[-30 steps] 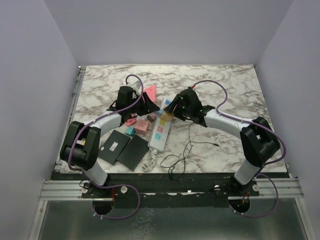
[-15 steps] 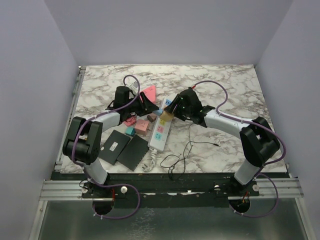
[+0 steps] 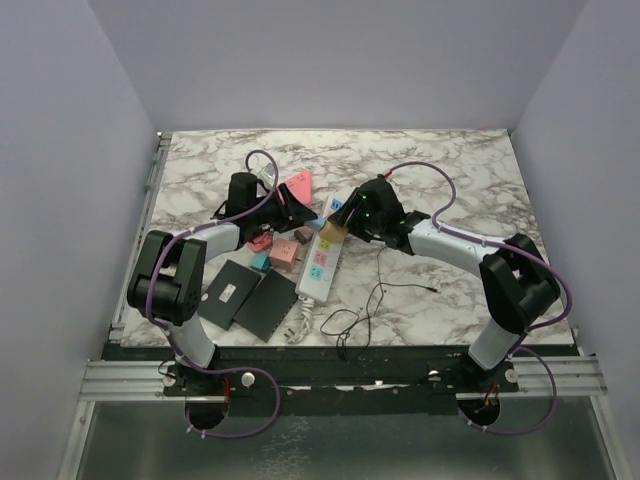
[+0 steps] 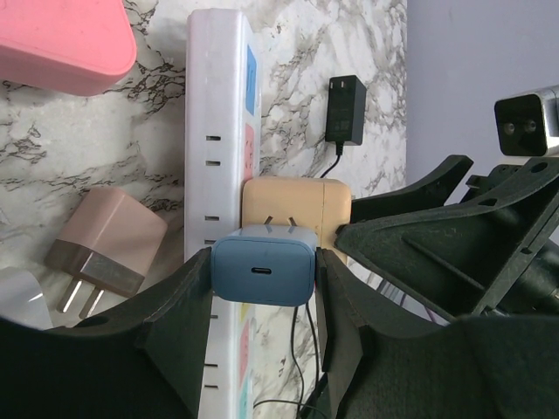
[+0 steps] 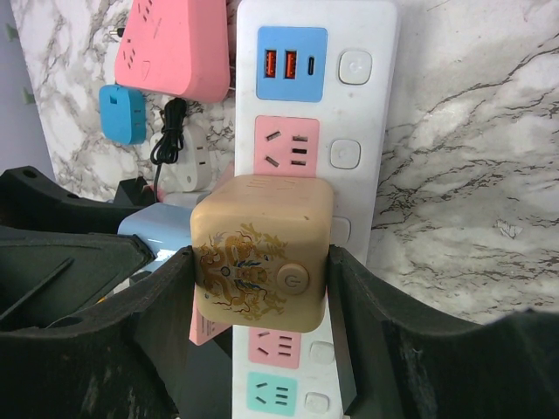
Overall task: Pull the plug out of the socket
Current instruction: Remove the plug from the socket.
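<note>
Over the last second only the left arm's elbow and wrist have shifted slightly. The right wrist, the socket and the beige plug lie as they did. Treat this as a hold: the pull has probably not begun.

The socket [image 3: 316, 272] lies lengthwise on the marble table [image 3: 450, 170], between the two arms. The right gripper [image 5: 259, 279] pinches the beige plug [image 5: 262, 236], one finger pressed on each side. The plug sits on the socket, just below a pink outlet. The left gripper [image 4: 262, 281] pinches a blue charger [image 4: 262, 266] just beside the strip. Its prongs are hidden, its prong end against the beige plug.

There is no bin or tray in view. The only receptacles are the outlets. The beige plug covers one of them, and those visible in the right wrist view are vacant.
</note>
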Robot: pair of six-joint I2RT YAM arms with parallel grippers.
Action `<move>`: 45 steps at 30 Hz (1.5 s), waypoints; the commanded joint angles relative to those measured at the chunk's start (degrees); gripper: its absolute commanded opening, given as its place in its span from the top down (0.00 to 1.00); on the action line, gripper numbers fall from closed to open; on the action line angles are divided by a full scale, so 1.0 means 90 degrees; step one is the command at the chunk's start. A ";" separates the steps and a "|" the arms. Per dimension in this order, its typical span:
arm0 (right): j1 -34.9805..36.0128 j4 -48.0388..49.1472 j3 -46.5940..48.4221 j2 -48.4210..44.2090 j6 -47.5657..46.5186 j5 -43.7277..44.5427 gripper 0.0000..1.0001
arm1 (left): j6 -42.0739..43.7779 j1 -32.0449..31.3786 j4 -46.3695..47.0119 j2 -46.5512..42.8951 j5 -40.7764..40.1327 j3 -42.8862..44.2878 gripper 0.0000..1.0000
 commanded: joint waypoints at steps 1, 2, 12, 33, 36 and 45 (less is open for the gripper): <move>0.0005 -0.0219 -0.0096 0.0069 0.0011 0.0292 1.00 | 0.0420 0.0036 -0.0197 -0.0301 -0.0335 -0.0076 1.00; 0.0002 -0.0255 -0.0090 0.0086 0.0024 0.0328 1.00 | 0.0552 0.0036 -0.0326 -0.0415 -0.0431 -0.0054 1.00; 0.0004 -0.0370 -0.0060 0.0195 0.0027 0.0476 1.00 | 0.1140 -0.0085 -0.0613 -0.0826 -0.0708 0.0050 1.00; 0.0004 -0.0369 -0.0220 -0.0177 -0.0119 0.0750 1.00 | 0.1424 0.0279 -0.1074 -0.0996 -0.1725 0.0151 1.00; 0.0002 -0.0390 -0.0198 -0.0255 -0.0222 0.0778 1.00 | 0.1501 0.0278 -0.1208 -0.1023 -0.2184 0.0280 1.00; 0.0006 -0.0493 -0.0224 -0.0464 -0.0415 0.0852 1.00 | 0.1340 0.0061 -0.1430 -0.0475 -0.2766 0.0873 1.00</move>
